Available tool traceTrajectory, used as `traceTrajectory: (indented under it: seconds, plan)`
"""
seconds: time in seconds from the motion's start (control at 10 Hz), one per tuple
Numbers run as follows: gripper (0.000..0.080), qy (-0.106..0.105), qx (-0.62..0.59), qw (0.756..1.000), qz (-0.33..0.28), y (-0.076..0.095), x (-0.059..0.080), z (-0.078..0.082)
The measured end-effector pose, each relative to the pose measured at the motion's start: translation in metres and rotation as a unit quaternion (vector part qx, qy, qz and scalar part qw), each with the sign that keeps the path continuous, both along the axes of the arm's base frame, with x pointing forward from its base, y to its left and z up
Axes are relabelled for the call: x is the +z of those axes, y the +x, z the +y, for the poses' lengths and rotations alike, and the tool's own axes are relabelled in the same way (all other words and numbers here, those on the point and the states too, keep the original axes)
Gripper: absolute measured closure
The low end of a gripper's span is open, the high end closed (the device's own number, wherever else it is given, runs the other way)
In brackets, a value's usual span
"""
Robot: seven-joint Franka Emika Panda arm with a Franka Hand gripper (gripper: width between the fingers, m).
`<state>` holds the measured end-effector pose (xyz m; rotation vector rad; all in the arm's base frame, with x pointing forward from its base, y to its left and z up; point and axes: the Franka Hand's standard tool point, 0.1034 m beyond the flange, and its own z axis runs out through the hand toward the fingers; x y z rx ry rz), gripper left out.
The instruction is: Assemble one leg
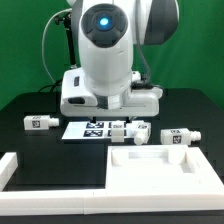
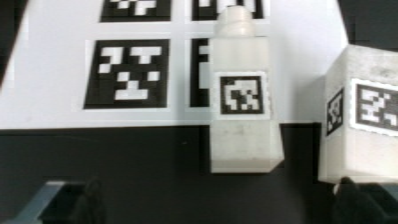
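Several alike white legs lie on the black table. In the wrist view one leg with a square tag lies lengthwise, its narrow end over the marker board. A second leg lies close beside it. My gripper is open and empty above the table, just short of the first leg's thick end. Its dark fingertips stand wide apart on either side. In the exterior view these two legs lie under the arm. Two more legs lie apart at the left and right.
The marker board lies on the table under the arm. A large flat white square panel with a raised rim lies at the front right. A white L-shaped frame runs along the front left.
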<state>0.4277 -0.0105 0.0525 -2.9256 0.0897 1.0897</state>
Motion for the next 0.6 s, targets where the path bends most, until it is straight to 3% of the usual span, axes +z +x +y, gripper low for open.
traceTrajectory:
  seconds: [0.3,0.5,0.6]
  plan:
    - [0.0151,0.000,0.002,1.000,0.001,-0.0003,-0.0006,0.0018]
    - [0.0151,0.000,0.004,0.998,0.059,-0.0084,-0.0045,0.0086]
    - [0.0151,0.001,0.005,0.997,0.077,-0.0037,-0.0061,0.0099]
